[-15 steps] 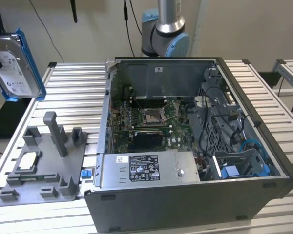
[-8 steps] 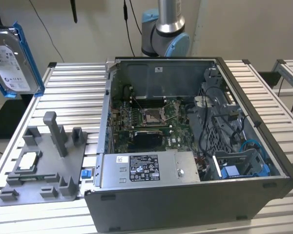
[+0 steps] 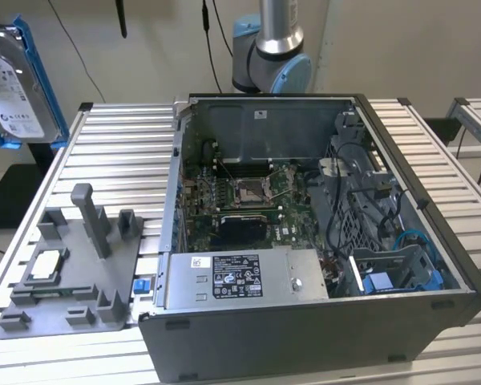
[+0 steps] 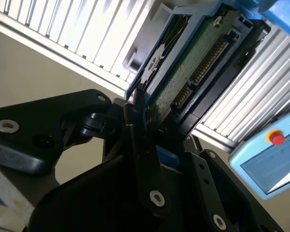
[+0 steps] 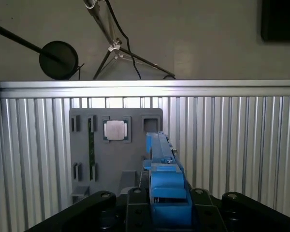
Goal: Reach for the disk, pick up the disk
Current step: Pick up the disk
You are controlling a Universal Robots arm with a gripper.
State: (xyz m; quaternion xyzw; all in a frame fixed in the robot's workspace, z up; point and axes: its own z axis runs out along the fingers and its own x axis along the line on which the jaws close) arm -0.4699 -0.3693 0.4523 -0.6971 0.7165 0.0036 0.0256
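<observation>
- The gripper (image 4: pixel 166 133) was closed on the disk (image 4: pixel 193 63). Its black fingers (image 4: pixel 140 145) clamped one end of the drive, and the green circuit board and connector row faced the second wrist view.
- In the exterior view the disk (image 3: pixel 16 80) was in the air with its white label toward the camera. It was high above the grey fixture plate (image 3: pixel 72 273) and clear of the slatted worktop (image 3: pixel 120 152).
- In the first wrist view the disk (image 5: pixel 162 164) appeared edge-on, its blue frame running out from the gripper (image 5: pixel 166 195) toward the fixture plate (image 5: pixel 116 159). A small silver chip (image 5: pixel 115 129) sat in one of the plate's pockets.
- The pick-up looked essentially done.
- Doing it well here would mean:
  - firm, even pressure on the flat sides rather than on the exposed board
  - a steady wrist, since the grip sat near one end and the long overhang could lever the drive loose
- The arm's base joint (image 3: pixel 268 48) stood well apart from the fixture plate, toward the exterior view's right of it.
- Judging by the first wrist view, the wrist was turned so the disk's long axis pointed over the plate.
</observation>
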